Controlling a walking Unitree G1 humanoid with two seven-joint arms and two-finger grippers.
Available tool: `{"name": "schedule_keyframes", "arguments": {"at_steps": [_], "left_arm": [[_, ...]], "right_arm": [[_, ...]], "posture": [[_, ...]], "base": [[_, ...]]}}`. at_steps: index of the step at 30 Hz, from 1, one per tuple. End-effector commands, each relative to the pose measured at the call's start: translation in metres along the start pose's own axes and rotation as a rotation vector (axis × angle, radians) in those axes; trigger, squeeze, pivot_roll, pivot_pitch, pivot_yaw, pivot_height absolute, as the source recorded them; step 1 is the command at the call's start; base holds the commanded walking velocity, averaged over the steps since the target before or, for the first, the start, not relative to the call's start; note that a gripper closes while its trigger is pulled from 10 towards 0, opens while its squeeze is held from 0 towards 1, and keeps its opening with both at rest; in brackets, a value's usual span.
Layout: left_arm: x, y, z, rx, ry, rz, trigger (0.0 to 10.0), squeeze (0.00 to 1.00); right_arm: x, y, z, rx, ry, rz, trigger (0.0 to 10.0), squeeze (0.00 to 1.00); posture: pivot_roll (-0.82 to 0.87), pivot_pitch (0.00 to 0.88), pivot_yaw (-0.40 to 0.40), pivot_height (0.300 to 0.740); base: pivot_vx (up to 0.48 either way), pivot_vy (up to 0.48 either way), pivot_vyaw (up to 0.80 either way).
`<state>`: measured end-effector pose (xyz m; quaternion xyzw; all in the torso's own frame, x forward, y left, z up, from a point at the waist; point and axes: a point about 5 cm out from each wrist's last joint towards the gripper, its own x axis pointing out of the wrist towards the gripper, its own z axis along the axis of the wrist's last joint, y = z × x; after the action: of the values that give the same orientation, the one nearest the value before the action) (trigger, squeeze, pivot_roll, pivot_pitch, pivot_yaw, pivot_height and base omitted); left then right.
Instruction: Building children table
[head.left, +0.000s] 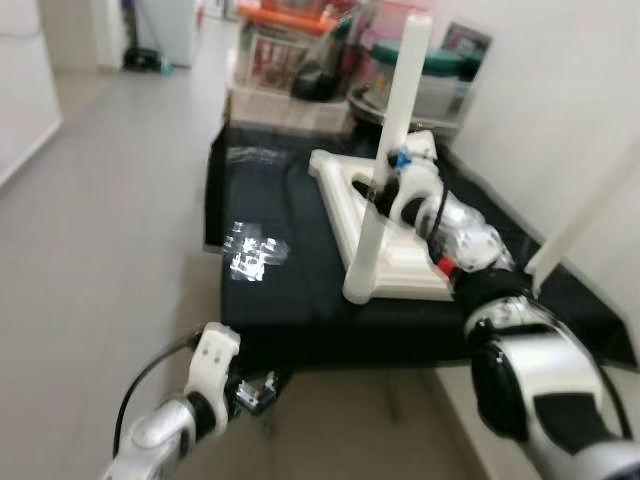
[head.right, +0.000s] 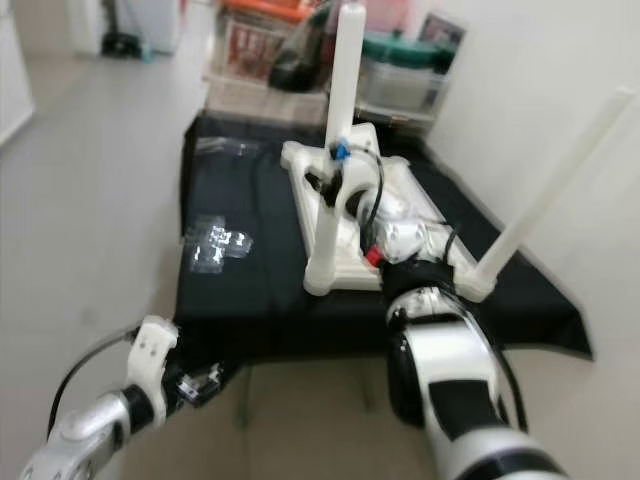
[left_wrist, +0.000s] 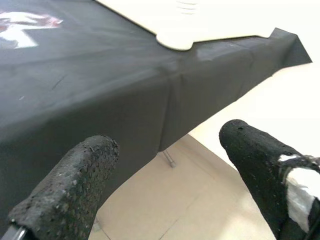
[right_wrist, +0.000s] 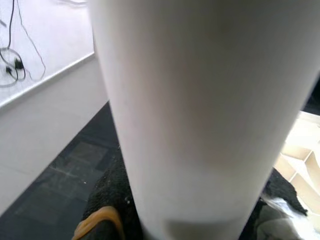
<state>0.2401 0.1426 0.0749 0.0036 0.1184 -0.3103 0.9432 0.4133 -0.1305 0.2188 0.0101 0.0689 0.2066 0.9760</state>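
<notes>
Step in hand, by judgement: seating a white table leg (head.left: 392, 160) into the corner socket of the upturned white tabletop (head.left: 400, 265), which lies on the black-draped surface (head.left: 280, 300). Leg stands near upright at the tabletop's near corner.

Right gripper (head.left: 385, 195) clenched around the leg about mid-height, black fingers (right_wrist: 107, 200) wrapped behind it; in the right wrist view the leg sits pressed between them, tight against the camera. Right arm reaches forward, extended over the tabletop, wrist bent in toward the leg.

Second leg (head.right: 555, 190) already stands at another corner, tilted outward, well apart from the fingers.

Left gripper (left_wrist: 165, 175) released, fingers (left_wrist: 70, 185) spread wide, grasping nothing. Hangs low, about level with and just short of the surface's near edge; the cloth's drop faces the fingers. Left arm bent, idle.

Crossed strips of clear tape lie flat on the cloth, well apart from both sets of fingers.

Next move likely calls for pressing or twisting the leg down while keeping it vertical; tabletop could slide on the cloth unless braced.
</notes>
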Motion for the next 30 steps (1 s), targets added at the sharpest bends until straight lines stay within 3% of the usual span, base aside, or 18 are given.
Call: {"name": "schedule_keyframes", "arguments": {"at_steps": [1,11,19,30], "left_arm": [[0.0,-0.003,0.001,-0.003,-0.004,-0.011,10.0,0.0],[-0.002,-0.002,0.002,-0.003,-0.007,0.008,10.0,0.0],[0.0,0.015,0.022,-0.038,-0.135,0.12,10.0,0.0],[0.0,0.015,0.026,-0.041,-0.154,0.126,10.0,0.0]], "right_arm": [[-0.004,-0.001,-0.049,0.164,0.16,0.013,0.0,0.0],[-0.013,-0.016,-0.068,0.245,0.191,-0.053,0.0,0.0],[-0.012,-0.012,-0.073,0.249,0.197,-0.044,0.0,0.0],[-0.009,-0.007,-0.071,0.223,0.191,-0.009,0.0,0.0]], "posture": [[0.06,0.0,-0.185,0.74],[0.06,0.0,-0.178,0.74],[0.06,0.0,-0.175,0.74],[0.06,0.0,-0.17,0.74]], "base": [[0.0,0.0,0.0],[0.0,0.0,0.0],[0.0,0.0,0.0],[0.0,0.0,0.0]]}}
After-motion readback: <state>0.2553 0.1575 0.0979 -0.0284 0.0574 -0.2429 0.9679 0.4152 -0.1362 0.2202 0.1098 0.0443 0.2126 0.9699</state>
